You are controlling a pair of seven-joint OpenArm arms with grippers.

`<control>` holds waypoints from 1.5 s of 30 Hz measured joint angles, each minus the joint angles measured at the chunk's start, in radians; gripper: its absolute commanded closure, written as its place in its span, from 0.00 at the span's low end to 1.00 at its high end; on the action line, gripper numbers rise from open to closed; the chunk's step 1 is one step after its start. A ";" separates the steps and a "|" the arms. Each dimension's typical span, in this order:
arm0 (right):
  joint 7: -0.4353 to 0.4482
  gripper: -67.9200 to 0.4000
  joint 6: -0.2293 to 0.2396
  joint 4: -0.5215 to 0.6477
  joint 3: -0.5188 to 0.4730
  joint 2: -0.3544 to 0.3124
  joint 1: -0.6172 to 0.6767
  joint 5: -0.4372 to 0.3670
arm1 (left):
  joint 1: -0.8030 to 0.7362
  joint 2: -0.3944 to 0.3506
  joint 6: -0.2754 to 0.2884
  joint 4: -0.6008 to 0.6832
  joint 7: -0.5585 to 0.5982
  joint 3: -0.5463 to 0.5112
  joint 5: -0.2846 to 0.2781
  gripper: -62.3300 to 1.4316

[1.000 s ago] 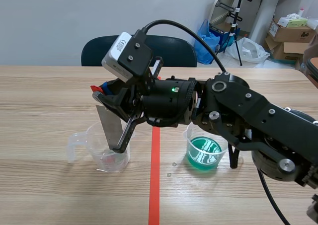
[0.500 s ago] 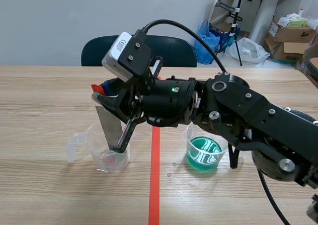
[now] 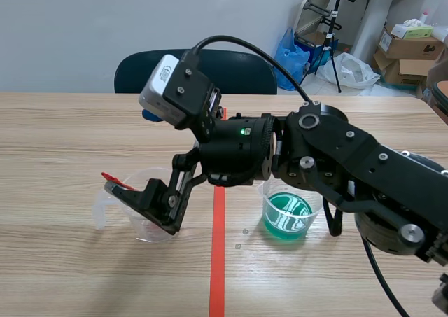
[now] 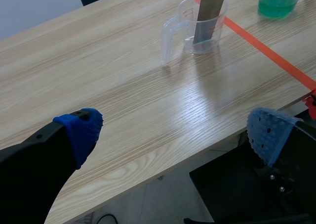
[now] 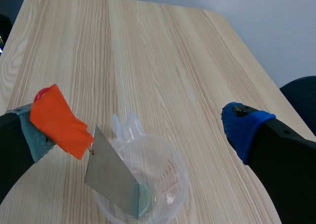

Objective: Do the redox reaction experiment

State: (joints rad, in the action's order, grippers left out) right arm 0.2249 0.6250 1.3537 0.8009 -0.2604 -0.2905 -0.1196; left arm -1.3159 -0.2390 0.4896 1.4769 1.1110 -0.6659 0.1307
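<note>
A clear measuring beaker (image 3: 143,227) stands left of the red tape line. A grey metal strip (image 5: 111,179) leans inside the beaker (image 5: 165,184), its lower end in a little liquid; the strip (image 4: 209,11) also shows in the left wrist view. My right gripper (image 3: 133,149) reaches across over the beaker and stands wide open (image 5: 148,125). Its orange-taped finger (image 5: 57,122) sits right by the strip's upper corner, and the blue pad (image 5: 244,127) is far off it. In the scene view the lower finger hides the strip. My left gripper (image 4: 173,135) hangs open over the table's near edge, holding nothing.
A beaker of green liquid (image 3: 287,215) stands right of the tape line (image 3: 217,261), under the right arm; it is also ahead of the left gripper (image 4: 276,0). A dark chair (image 3: 140,68) is behind the table. Boxes and bags lie at the back right.
My right gripper has opened and let go of the metal strip, which now leans in the clear beaker. Its lower finger has swung down and to the left. The left gripper has not moved.
</note>
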 measured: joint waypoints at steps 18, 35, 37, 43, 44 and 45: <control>-0.024 0.00 0.000 0.000 0.000 0.000 0.000 0.001 | 0.000 0.000 0.000 0.000 0.000 0.000 0.000 0.00; -0.024 0.00 0.000 0.000 0.000 0.000 0.000 0.001 | 0.000 0.000 0.000 0.000 0.000 0.000 0.000 0.00; -0.024 0.00 0.000 0.000 0.000 0.000 0.000 0.001 | 0.000 0.000 0.000 0.000 0.000 0.000 0.000 0.00; -0.024 0.00 0.000 0.000 0.000 0.000 0.000 0.001 | 0.000 0.000 0.000 0.000 0.000 0.000 0.000 0.00; -0.024 0.00 0.000 0.000 0.000 0.000 0.000 0.001 | 0.000 0.000 0.000 0.000 0.000 0.000 0.000 0.00; -0.024 0.00 0.000 0.000 0.000 0.000 0.000 0.001 | 0.000 0.000 0.000 0.000 0.000 0.000 0.000 0.00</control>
State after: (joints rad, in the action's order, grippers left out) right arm 0.2008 0.6250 1.3537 0.8009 -0.2604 -0.2901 -0.1188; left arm -1.3159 -0.2390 0.4896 1.4769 1.1110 -0.6659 0.1307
